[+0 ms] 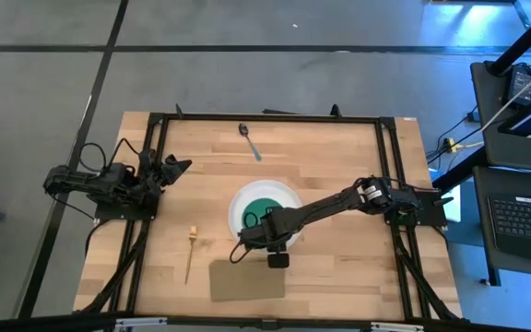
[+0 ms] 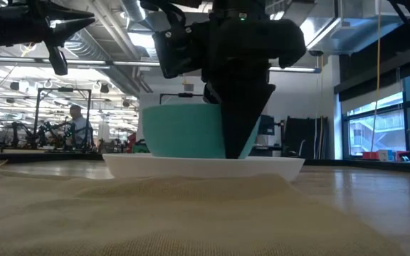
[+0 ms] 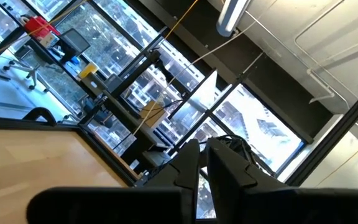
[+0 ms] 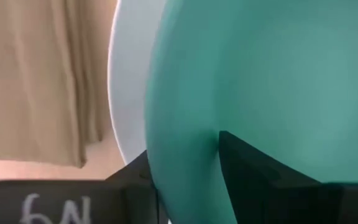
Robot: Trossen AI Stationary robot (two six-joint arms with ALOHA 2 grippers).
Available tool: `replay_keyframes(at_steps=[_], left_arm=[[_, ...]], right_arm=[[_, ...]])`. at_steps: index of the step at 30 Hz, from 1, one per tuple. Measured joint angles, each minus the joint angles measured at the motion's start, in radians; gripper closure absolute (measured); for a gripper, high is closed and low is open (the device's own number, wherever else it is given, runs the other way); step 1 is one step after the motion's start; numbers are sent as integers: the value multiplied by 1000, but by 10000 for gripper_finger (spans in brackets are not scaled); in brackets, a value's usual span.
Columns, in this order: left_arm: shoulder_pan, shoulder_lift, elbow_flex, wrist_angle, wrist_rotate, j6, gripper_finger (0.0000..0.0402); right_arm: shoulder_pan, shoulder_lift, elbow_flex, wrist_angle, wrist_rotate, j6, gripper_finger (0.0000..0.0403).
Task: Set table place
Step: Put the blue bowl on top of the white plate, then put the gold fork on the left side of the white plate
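Note:
The teal-green bowl [image 1: 262, 208] stands on the round white plate [image 1: 243, 205] in the middle of the wooden table [image 1: 339, 157]. My right gripper [image 1: 264, 227] reaches in from the right and is shut on the bowl's near side; it also shows in the low view [image 2: 239, 121]. The dark spoon [image 1: 250, 140] lies on the table near the far edge. The pale fork [image 1: 190, 254] lies left of the plate. My left gripper [image 1: 179, 166] is shut and empty, raised over the table's left side. My right gripper holds the bowl's rim on its near side [image 4: 185, 155], one finger inside the bowl [image 4: 253, 180] and one outside [image 4: 135, 177]. The fingers come from above, pointing down. The bowl stands upright with its base on the plate [image 2: 205, 165].
A tan rectangular mat [image 1: 247, 281] lies at the near edge, just in front of the plate, and fills the foreground of the low view [image 2: 155, 213]. A black metal frame [image 1: 265, 117] edges the table. Bare wood lies right of the plate.

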Motion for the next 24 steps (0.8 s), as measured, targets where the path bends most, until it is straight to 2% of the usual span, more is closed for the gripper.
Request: replay_keyframes(at_steps=[6,12,15,22,24], left_arm=[[0,0,0,0,0,0,392],[0,0,0,0,0,-1,400],[0,0,0,1,11,-1,391],[0,0,0,1,32,-34,361],[0,0,0,7,61,-35,354]], right_arm=[[0,-1,6,-12,-20,-2,278],[-5,-2,98,-63,-21,-5,277],[-8,-4,177,-104,-21,-5,277],[-6,-4,405,-326,-20,0,277],[-3,-42,387,-305,-21,19,277]])
